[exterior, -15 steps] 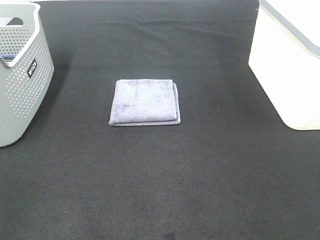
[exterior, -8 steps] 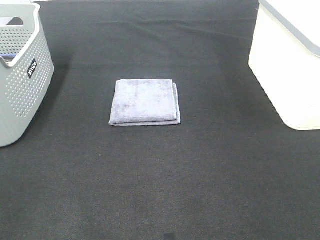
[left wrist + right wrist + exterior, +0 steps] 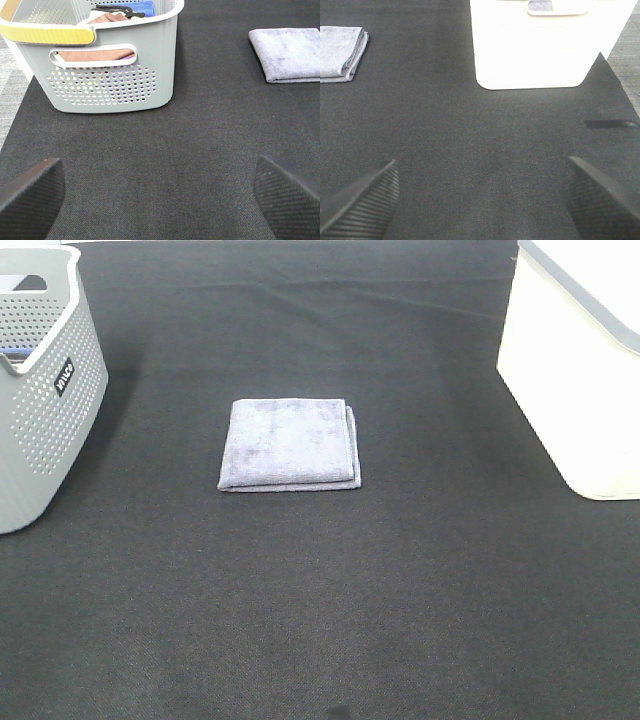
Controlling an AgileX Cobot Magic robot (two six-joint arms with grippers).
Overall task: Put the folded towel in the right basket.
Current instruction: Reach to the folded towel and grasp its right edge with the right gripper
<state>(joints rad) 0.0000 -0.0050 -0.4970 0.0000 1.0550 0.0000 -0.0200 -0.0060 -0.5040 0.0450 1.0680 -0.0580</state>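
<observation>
The folded grey-lilac towel (image 3: 290,444) lies flat on the black mat in the middle of the table. It also shows in the left wrist view (image 3: 292,53) and in the right wrist view (image 3: 341,53). The right basket (image 3: 580,380) is white and stands at the right edge; the right wrist view shows its near wall (image 3: 530,55). Neither gripper shows in the exterior view. My left gripper (image 3: 160,197) is open and empty, high over the mat near the left basket. My right gripper (image 3: 482,200) is open and empty, in front of the white basket.
A grey perforated basket (image 3: 40,390) with a yellow-padded handle stands at the left edge and holds folded cloths (image 3: 107,20). The black mat (image 3: 330,600) covers the table; its edges show beside both baskets in the wrist views.
</observation>
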